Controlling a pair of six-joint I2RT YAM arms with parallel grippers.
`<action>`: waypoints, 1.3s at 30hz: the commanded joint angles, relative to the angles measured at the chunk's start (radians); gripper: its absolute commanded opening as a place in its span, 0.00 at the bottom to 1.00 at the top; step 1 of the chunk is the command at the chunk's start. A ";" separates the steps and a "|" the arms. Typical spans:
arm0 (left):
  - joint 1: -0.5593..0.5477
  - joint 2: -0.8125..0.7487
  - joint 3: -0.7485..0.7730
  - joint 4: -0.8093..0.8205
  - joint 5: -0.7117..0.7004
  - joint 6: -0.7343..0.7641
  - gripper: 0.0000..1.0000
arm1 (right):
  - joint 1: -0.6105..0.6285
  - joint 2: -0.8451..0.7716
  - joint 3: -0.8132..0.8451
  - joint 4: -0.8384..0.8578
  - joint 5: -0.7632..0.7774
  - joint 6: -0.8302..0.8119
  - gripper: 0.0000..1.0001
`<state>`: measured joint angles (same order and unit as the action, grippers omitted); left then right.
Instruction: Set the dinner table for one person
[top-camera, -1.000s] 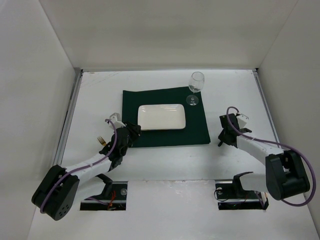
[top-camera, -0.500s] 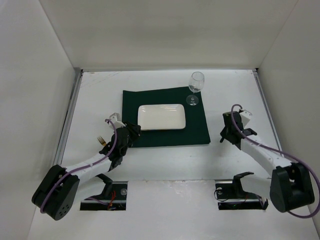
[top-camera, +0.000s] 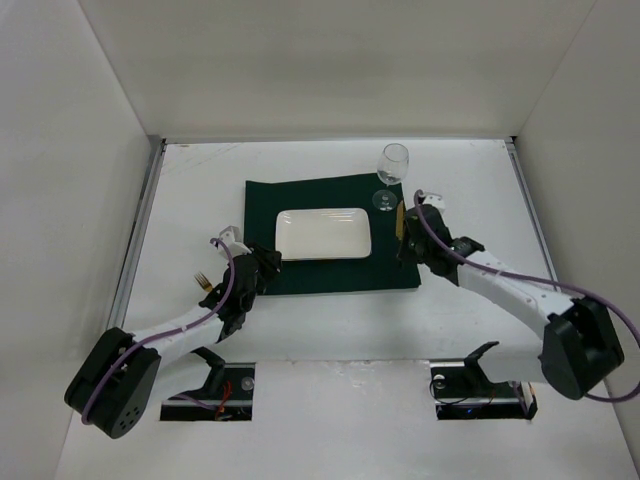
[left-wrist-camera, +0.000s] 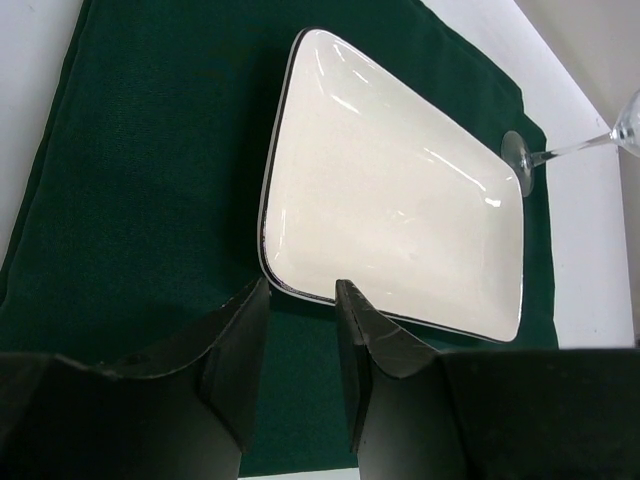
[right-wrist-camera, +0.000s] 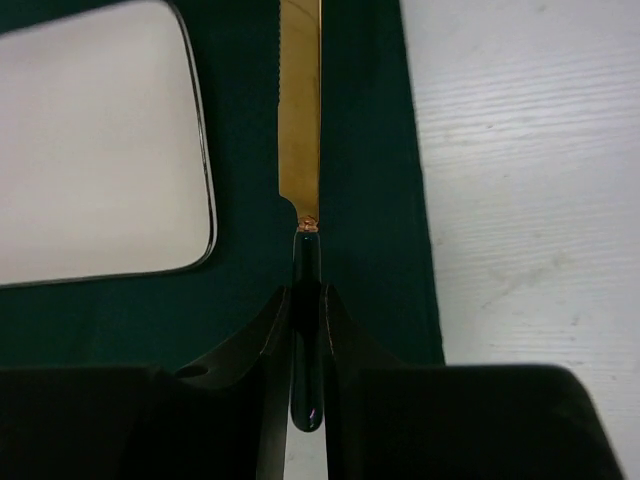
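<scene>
The white dinner table (top-camera: 480, 190) carries a dark green placemat (top-camera: 330, 275) with a white rectangular plate (top-camera: 323, 233) on it. A wine glass (top-camera: 393, 168) stands at the mat's far right corner. My right gripper (top-camera: 404, 240) is shut on the dark green handle of a gold-bladed knife (right-wrist-camera: 300, 110) and holds it over the mat strip right of the plate (right-wrist-camera: 100, 150), with the blade pointing away. My left gripper (left-wrist-camera: 300, 290) is open and empty over the mat at the plate's near left corner (left-wrist-camera: 400, 220). A gold fork (top-camera: 203, 281) lies on the table left of my left arm.
White walls close in the table on the left, back and right. The wine glass foot (left-wrist-camera: 520, 160) rests on the mat just beyond the plate's far corner. Bare tabletop (right-wrist-camera: 530, 180) lies right of the mat.
My right gripper has swung left from the bare table onto the placemat's right strip, and the knife shows in its jaws. My left arm has not moved.
</scene>
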<state>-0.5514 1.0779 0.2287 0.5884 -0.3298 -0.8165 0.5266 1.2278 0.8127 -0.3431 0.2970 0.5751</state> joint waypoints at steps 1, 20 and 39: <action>0.011 -0.012 0.004 0.060 -0.015 -0.001 0.31 | 0.028 0.082 0.060 0.076 -0.044 -0.034 0.14; 0.017 0.022 0.004 0.074 -0.011 -0.004 0.31 | -0.018 0.329 0.121 0.130 -0.107 -0.110 0.14; 0.018 0.030 0.008 0.076 -0.014 -0.004 0.31 | -0.038 0.375 0.117 0.122 -0.110 -0.139 0.27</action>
<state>-0.5411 1.1110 0.2287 0.6090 -0.3294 -0.8173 0.4911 1.6047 0.8982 -0.2600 0.1894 0.4458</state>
